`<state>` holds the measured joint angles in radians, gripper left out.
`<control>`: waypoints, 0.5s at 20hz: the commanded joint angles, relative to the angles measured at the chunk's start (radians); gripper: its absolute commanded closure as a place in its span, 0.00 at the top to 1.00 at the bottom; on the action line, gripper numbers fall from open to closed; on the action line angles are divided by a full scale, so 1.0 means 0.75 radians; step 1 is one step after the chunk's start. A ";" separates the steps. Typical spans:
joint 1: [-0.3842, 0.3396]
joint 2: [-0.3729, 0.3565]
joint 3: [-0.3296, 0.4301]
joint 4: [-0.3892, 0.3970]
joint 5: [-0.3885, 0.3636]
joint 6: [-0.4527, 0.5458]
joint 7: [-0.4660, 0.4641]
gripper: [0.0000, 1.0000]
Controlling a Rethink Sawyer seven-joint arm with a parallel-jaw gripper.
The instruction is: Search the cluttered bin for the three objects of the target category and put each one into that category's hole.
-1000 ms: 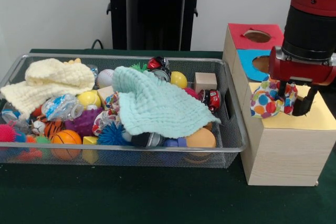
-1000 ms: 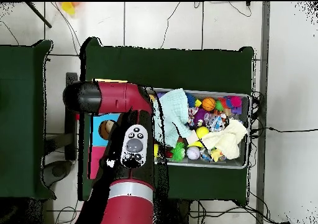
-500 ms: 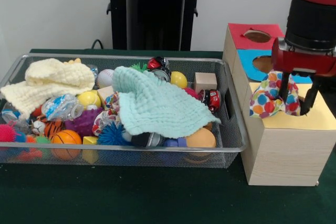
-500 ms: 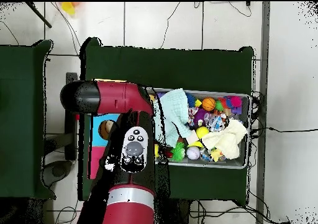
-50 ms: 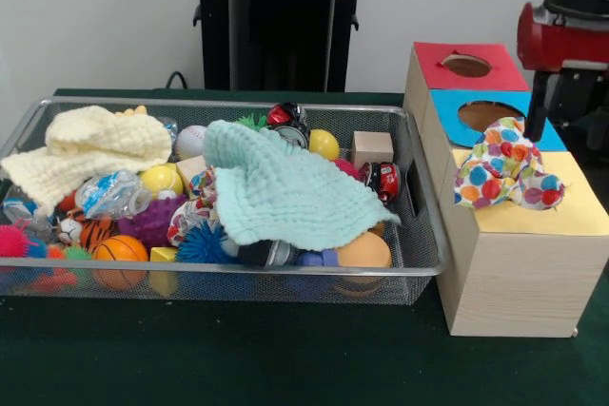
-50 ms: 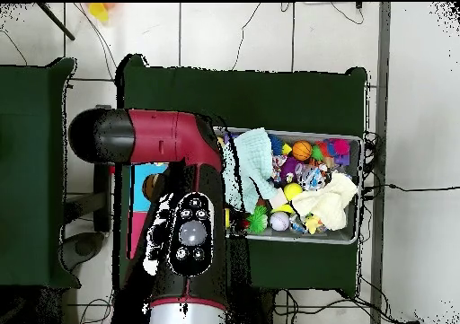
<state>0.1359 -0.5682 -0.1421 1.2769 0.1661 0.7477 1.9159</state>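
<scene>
- Taking the wire bin (image 5: 419, 235) as the landmark and reading the front view from left to right: at its left end a cream knitted cloth (image 5: 86, 149) lies heaped over the toys, unchanged from a second ago.
- Below that cloth, against the bin's front wall, sit a small orange basketball (image 5: 120, 252), a purple spiky ball (image 5: 152, 221) and a blue spiky ball (image 5: 204, 244).
- A mint-green cloth (image 5: 285, 189) is draped over the middle of the bin, with a yellow ball (image 5: 324, 145) and a plain wooden cube (image 5: 371, 148) behind it near the bin's back wall. None of these has shifted.
- Just right of the bin stands the wooden sorting box (image 5: 514, 278), its top split into a red panel (image 5: 440, 77), a blue panel (image 5: 447, 111) and a yellow panel (image 5: 571, 216); the red and blue panels each show a round hole.
- The polka-dot cloth (image 5: 504, 178) now lies crumpled and free on the box top, across the line between blue and yellow. A second ago it hung bunched between the fingers.
- The gripper (image 5: 571, 111) has let go and risen; it is now above the cloth, at the right of the box, with its dark fingers (image 5: 539, 106) spread apart and empty.
- In the overhead view the red arm (image 6: 184, 240) covers more of the box than before.
</scene>
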 commanded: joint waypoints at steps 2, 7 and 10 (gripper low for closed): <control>-0.039 -0.043 0.087 0.124 0.011 0.063 0.137 1.00; -0.062 -0.016 0.113 0.156 0.008 -0.028 0.121 1.00; -0.072 0.002 0.126 0.164 0.009 -0.087 0.125 1.00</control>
<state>0.1312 -0.6044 -0.1414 1.2772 0.1675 0.7455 1.9159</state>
